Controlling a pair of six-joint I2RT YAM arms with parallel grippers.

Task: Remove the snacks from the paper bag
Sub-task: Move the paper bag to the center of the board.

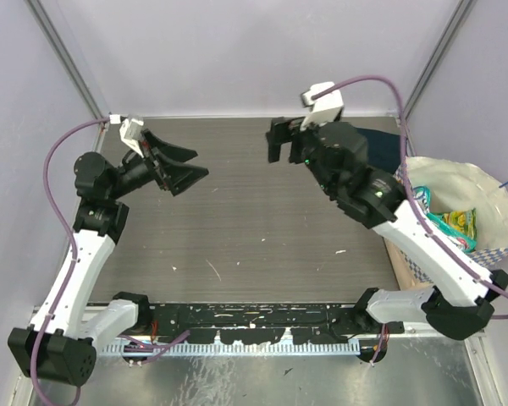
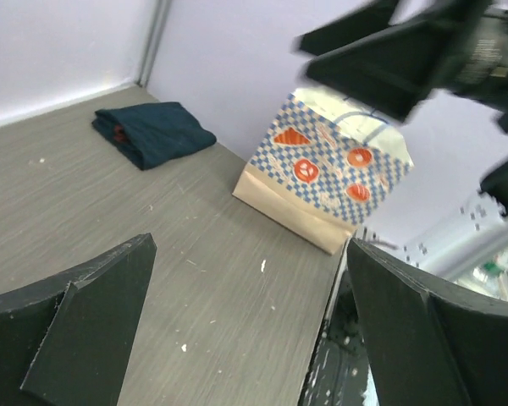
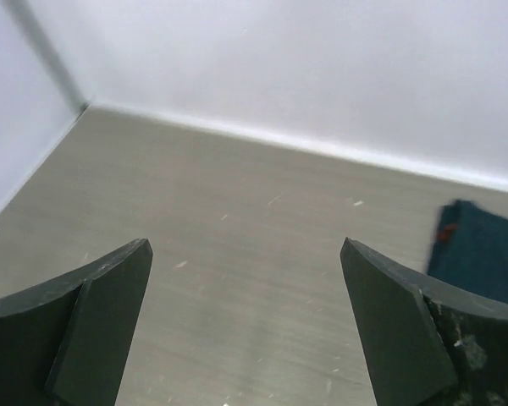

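Observation:
The paper bag (image 1: 483,188) stands at the table's right edge with its mouth open upward. Green and teal snack packets (image 1: 454,227) show inside it. In the left wrist view the paper bag (image 2: 330,173) shows its blue-white checkered side with orange-red pictures. My left gripper (image 1: 196,162) is open and empty over the left of the table, pointing right; it also shows in the left wrist view (image 2: 250,245). My right gripper (image 1: 281,144) is open and empty over the back middle, well left of the bag; it also shows in the right wrist view (image 3: 245,245).
A dark navy folded cloth (image 1: 383,149) lies at the back right, behind the bag; it also shows in the left wrist view (image 2: 152,133) and the right wrist view (image 3: 483,254). Walls enclose the table on the left, back and right.

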